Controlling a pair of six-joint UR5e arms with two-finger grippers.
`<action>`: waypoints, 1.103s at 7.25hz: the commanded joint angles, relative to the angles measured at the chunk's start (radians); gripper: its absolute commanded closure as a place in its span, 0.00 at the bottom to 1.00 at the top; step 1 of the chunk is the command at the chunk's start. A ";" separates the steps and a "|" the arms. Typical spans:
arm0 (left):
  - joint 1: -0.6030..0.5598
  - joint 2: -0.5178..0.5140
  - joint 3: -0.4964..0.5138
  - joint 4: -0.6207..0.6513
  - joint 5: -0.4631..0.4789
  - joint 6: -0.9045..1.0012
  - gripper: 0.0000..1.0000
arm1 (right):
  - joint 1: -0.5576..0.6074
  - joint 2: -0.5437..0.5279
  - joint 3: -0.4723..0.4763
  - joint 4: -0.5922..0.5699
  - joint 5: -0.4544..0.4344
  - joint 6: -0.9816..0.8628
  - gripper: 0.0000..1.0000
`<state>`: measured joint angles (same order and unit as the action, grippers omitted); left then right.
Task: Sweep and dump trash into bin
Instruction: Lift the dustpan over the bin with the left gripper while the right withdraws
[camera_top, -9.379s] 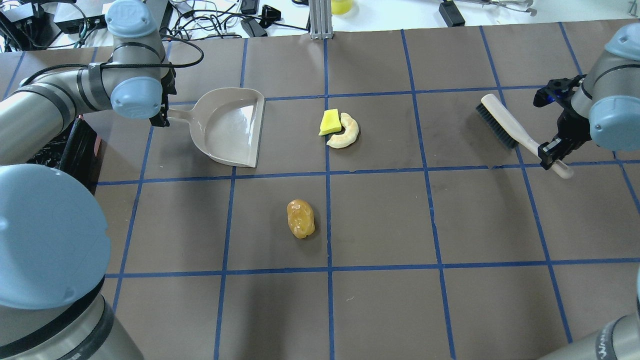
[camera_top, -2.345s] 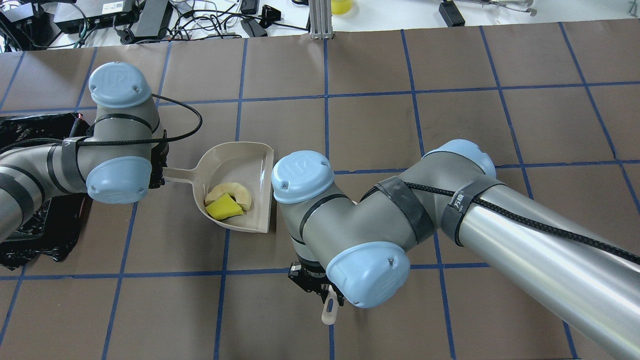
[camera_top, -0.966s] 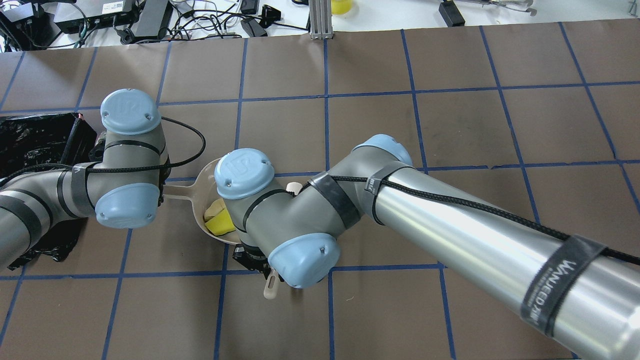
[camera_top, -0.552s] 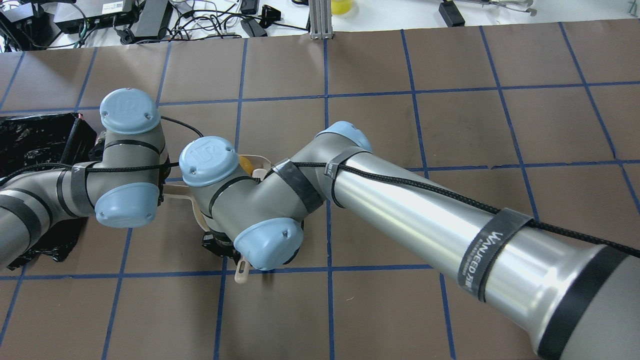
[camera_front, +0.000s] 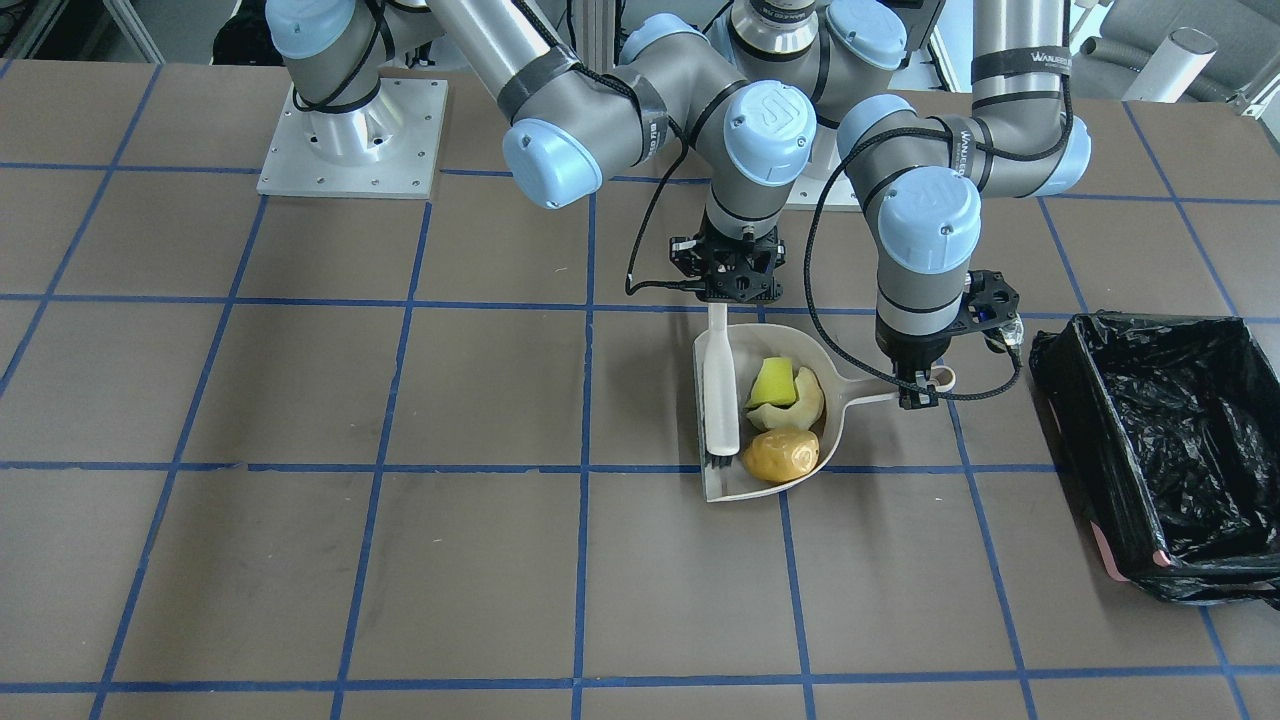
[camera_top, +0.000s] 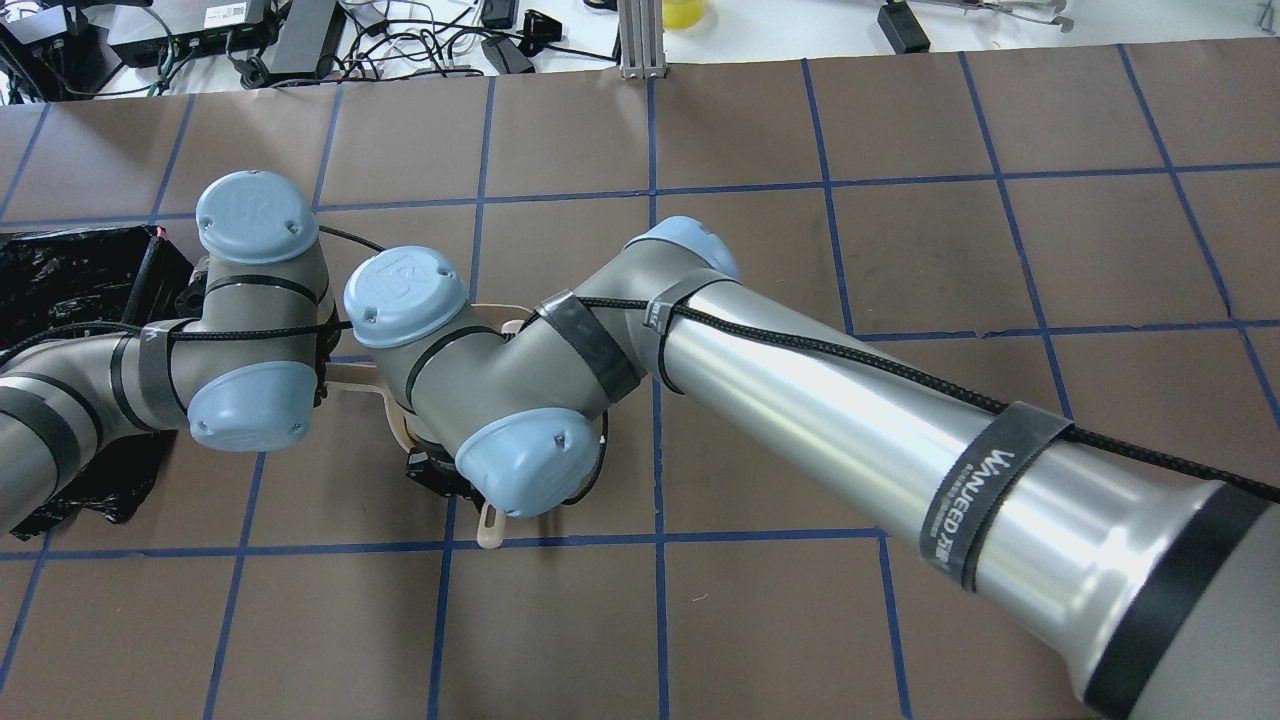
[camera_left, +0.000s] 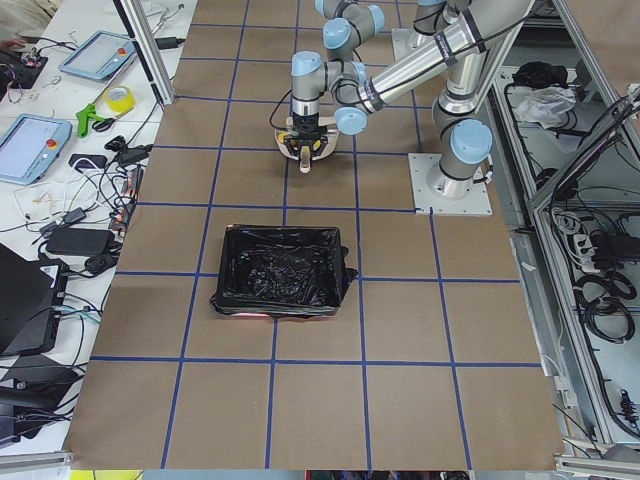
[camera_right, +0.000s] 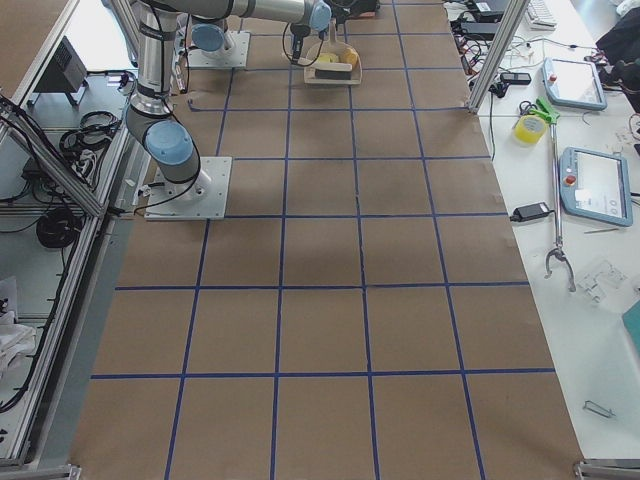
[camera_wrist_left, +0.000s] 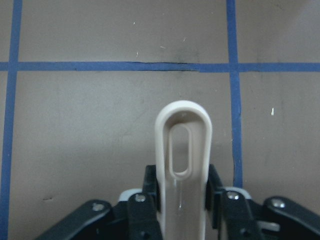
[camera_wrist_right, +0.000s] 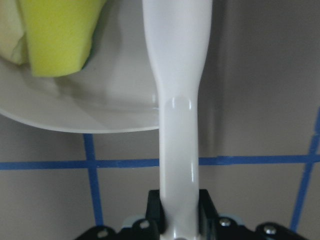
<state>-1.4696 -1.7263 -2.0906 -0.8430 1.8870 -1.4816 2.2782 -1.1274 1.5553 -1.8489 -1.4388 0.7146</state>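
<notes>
All three trash pieces lie in the dustpan (camera_front: 742, 348): the sponge wedge (camera_front: 770, 382), the cream crescent (camera_front: 805, 405) against it, and the potato-like lump (camera_front: 780, 455) at the far corner, just beside the pan's open lip. The left claw (camera_wrist_left: 183, 187) pinches the dustpan's handle. The right claw (camera_wrist_right: 179, 207) pinches the brush (camera_front: 720, 400), which lies along that lip like a gate.

The likely failure comes once the brush leaves: a lift tipped lipward would roll the round lump out. The wrists stand close and could knock together.

The bin (camera_front: 1150, 322) stands close by on the robot's left, with a narrow strip of desk (camera_front: 300, 400) between. Its raised rim must be cleared.
</notes>
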 joint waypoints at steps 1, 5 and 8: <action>0.000 0.001 0.001 0.002 -0.003 0.001 1.00 | -0.127 -0.105 0.003 0.138 -0.042 -0.131 0.92; 0.040 0.022 0.113 -0.155 -0.200 0.003 1.00 | -0.513 -0.224 0.005 0.341 -0.126 -0.481 0.93; 0.153 0.010 0.288 -0.307 -0.317 0.049 1.00 | -0.821 -0.209 0.005 0.289 -0.192 -0.841 0.93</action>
<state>-1.3654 -1.7080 -1.8716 -1.1008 1.6225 -1.4562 1.5933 -1.3446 1.5595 -1.5310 -1.6110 0.0212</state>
